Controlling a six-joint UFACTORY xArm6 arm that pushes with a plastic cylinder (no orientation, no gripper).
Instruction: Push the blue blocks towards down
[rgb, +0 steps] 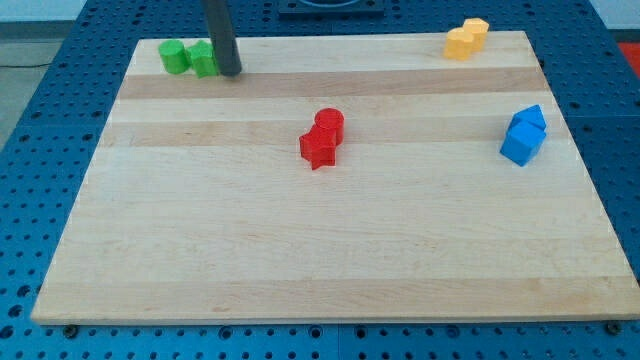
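Observation:
Two blue blocks touch each other at the view's right edge of the wooden board: a blue cube (519, 146) in front and a smaller blue block (532, 119) just behind it. My tip (231, 72) is far from them, at the view's top left, right beside the green blocks. The dark rod comes down from the view's top edge.
Two green blocks (189, 57) sit at the top left corner, against my tip. A red cylinder (329, 123) and a red star-like block (318, 149) touch at the board's middle. Two yellow blocks (466, 39) sit at the top right. The board (300, 260) lies on a blue perforated table.

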